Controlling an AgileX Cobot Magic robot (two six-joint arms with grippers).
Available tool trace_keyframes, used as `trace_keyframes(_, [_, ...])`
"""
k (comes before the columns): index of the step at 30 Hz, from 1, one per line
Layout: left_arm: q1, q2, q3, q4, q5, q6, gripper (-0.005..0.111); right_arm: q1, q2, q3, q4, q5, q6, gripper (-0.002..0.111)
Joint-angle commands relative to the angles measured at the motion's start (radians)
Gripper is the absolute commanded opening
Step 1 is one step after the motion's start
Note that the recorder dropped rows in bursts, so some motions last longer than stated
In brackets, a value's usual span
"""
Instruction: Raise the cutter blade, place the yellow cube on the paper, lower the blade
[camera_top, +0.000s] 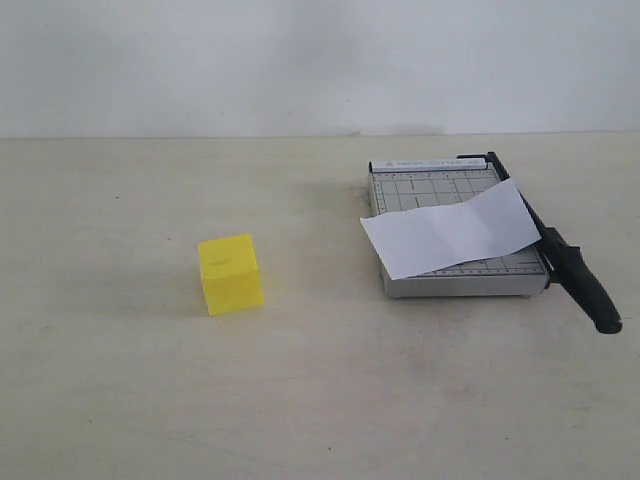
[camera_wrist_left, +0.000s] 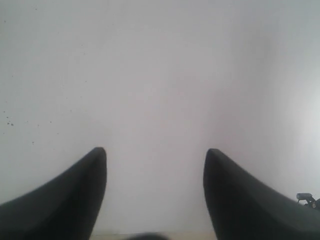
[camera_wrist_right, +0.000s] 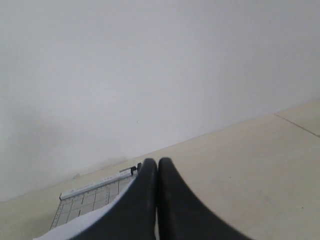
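The yellow cube (camera_top: 231, 273) sits on the table left of centre. To its right stands the grey trimmer (camera_top: 455, 283) with the white paper (camera_top: 452, 230) lying across it. The cutter blade (camera_top: 563, 262) lies down along the trimmer's right edge, its thick black handle jutting past the front corner. Neither arm shows in the exterior view. In the left wrist view, my left gripper (camera_wrist_left: 156, 150) is open, facing a plain white wall with nothing between its fingers. My right gripper (camera_wrist_right: 158, 161) is shut on nothing, with the trimmer (camera_wrist_right: 90, 197) and paper (camera_wrist_right: 75, 226) just behind its fingers.
A white wall backs the beige table (camera_top: 320, 400). The trimmer's ruler bar (camera_top: 430, 165) runs along its far edge.
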Motion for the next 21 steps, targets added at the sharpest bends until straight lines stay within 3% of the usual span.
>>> trace_keyframes(1, [-0.004, 0.003, -0.004, -0.004, 0.010, 0.011, 0.058, 0.004, -0.003, 0.000, -0.005, -0.109, 0.000, 0.000])
trace_keyframes(7, [-0.004, 0.003, -0.004, 0.005, 0.010, 0.011, 0.058, 0.004, -0.003, 0.000, -0.005, -0.135, 0.025, 0.000])
trace_keyframes(15, [-0.004, 0.003, -0.004, 0.020, 0.010, 0.013, 0.058, 0.004, -0.001, 0.000, -0.005, -0.127, 0.242, 0.000])
trace_keyframes(18, [-0.004, 0.003, -0.004, 0.020, 0.019, 0.013, 0.058, 0.004, 0.001, -0.035, -0.044, -0.028, 0.195, 0.001])
trace_keyframes(21, [-0.004, 0.003, -0.004, 0.022, 0.071, 0.013, 0.058, 0.004, 0.001, -0.150, -0.066, 0.158, 0.072, 0.017])
